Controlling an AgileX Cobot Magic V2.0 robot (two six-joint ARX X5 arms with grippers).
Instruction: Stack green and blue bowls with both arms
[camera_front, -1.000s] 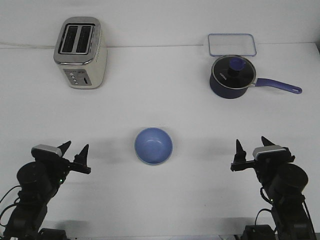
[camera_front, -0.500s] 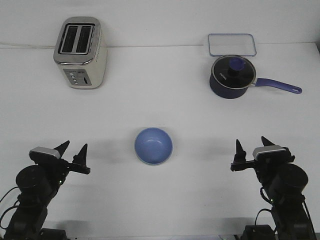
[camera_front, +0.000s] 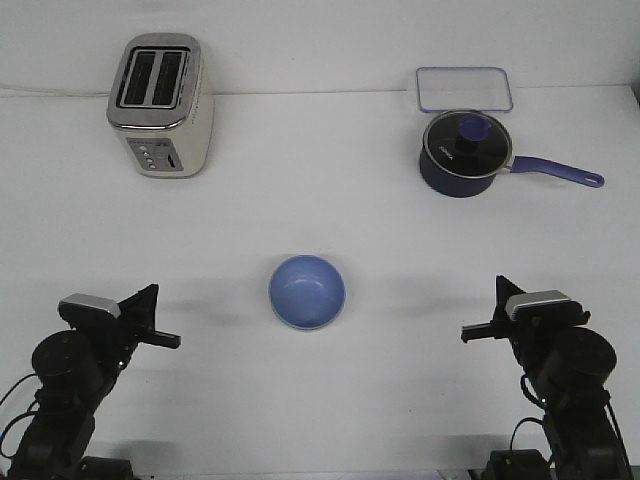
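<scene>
While both arms sit parked at near table edge, periwinkle blue matte bowl (camera_front: 307, 291) rests on white table (camera_front: 320, 210) midway between left gripper (camera_front: 150, 318) and right gripper (camera_front: 489, 312). Both grippers clenched, empty. Green bowl not visible; possibly nested beneath blue.

Blue bowl (camera_front: 307, 291) mid-table between left gripper (camera_front: 150, 318) and right gripper (camera_front: 492, 312).

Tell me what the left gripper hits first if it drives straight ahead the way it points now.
Probably the toaster. The left gripper points toward the far side of the table, and the toaster is the only thing near that line. With one view, height is unclear, so it might pass just over it.
</scene>
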